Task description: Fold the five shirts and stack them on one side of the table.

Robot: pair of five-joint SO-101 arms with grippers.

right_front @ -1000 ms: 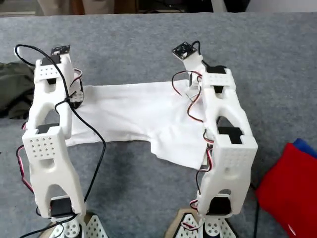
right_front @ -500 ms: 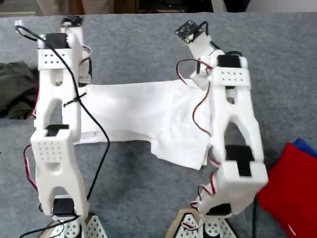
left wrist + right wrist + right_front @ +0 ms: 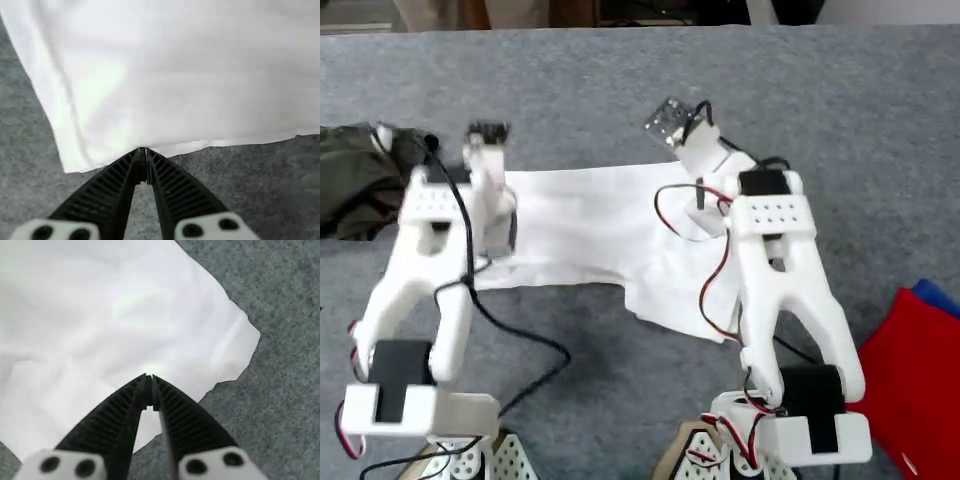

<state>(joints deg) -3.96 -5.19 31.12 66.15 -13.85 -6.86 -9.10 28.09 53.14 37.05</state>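
A white shirt [image 3: 600,230] lies partly folded on the grey table [image 3: 860,130], with one flap hanging toward the front edge. My left gripper [image 3: 143,152] is shut and hovers over the shirt's [image 3: 175,75] front hem near its left corner, with nothing between its fingers. My right gripper [image 3: 149,379] is also shut and holds nothing. It hangs above the shirt's [image 3: 100,315] right part, close to a folded corner. In the high view both arms stand over the shirt's two ends.
A dark olive garment [image 3: 355,180] lies crumpled at the table's left edge. A red garment [image 3: 910,380] sits at the front right with a blue one [image 3: 935,295] under it. Bare grey table stretches behind the shirt.
Both arms stretched toward the back of the table, then pulled back toward their bases and now sit higher over the shirt. The shirt has stayed in place.
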